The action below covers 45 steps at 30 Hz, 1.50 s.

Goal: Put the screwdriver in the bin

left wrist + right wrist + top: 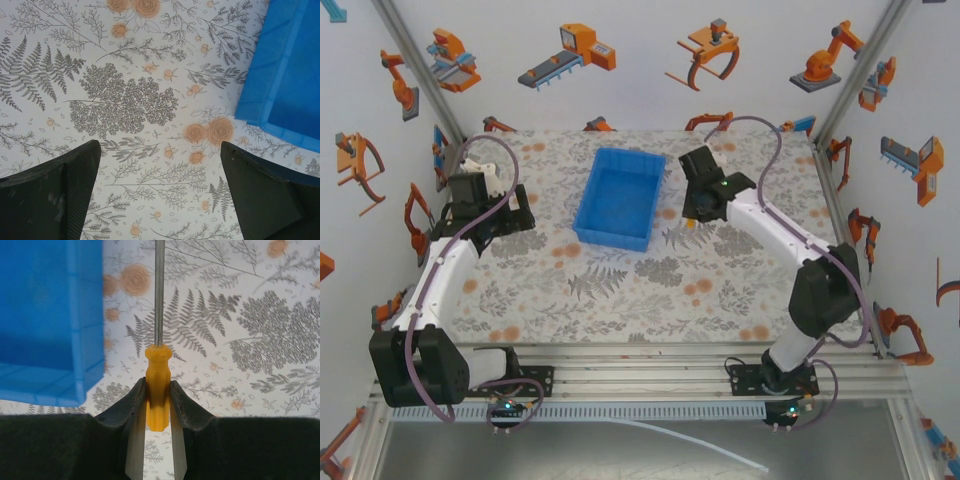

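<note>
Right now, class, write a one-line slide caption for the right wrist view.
Right gripper holds the screwdriver by its orange-yellow handle, shaft pointing ahead, blue bin alongside.

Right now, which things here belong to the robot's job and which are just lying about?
In the job: the screwdriver, clamped in the right gripper; the bin, close beside it.
Just there: the left gripper, open above the flowered table; the robot stickers on the walls.

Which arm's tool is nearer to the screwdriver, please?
Right. The right tool is shut on the screwdriver handle beside the bin; the left tool hangs open on the bin's other side.
</note>
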{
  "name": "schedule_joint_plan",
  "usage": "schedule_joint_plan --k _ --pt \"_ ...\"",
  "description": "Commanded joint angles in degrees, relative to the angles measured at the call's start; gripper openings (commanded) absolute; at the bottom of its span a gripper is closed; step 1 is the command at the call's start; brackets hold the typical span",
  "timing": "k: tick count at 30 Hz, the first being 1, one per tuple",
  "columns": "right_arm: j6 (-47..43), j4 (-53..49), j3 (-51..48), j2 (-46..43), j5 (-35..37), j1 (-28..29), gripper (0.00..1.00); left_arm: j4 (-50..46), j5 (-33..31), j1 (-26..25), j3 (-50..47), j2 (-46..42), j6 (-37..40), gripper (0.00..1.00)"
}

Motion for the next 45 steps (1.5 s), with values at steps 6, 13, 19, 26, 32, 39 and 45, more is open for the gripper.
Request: schedule_joint_plan --k 6,13,19,26,32,39,45 --pt "-4.21 -4.04 19.8 13.77 -2.31 4.75 0.16 -0.92 -0.63 -0.35 1.67 -0.99 0.97 0.97" --pt "-3.58 -4.41 31.8 24.55 -4.85 7.4 0.16 -1.2 -0.94 -0.44 1.68 -1.35 1.5 0.97" --pt "-2.15 -2.28 35.66 30.3 -7.05 8.0 0.16 -1.27 -0.9 -0.43 1.32 -1.81 1.71 0.97" --pt "-1.55 -2.84 40.86 37.29 -8.15 8.22 0.16 -1.27 -0.65 -0.43 1.14 -2.29 1.72 0.97" --pt "-1.19 -3.84 43.9 41.37 -9.09 8.2 0.17 -1.32 -0.33 -0.47 1.09 -2.44 1.7 0.97" --pt "-0.83 -4.47 45.48 44.24 -9.98 8.18 0.18 -1.43 -0.17 -0.52 1.07 -2.33 1.63 0.97" --pt "-0.87 -5.25 46.86 46.02 -10.9 8.2 0.22 -1.4 -0.27 -0.52 1.11 -2.45 1.64 0.97"
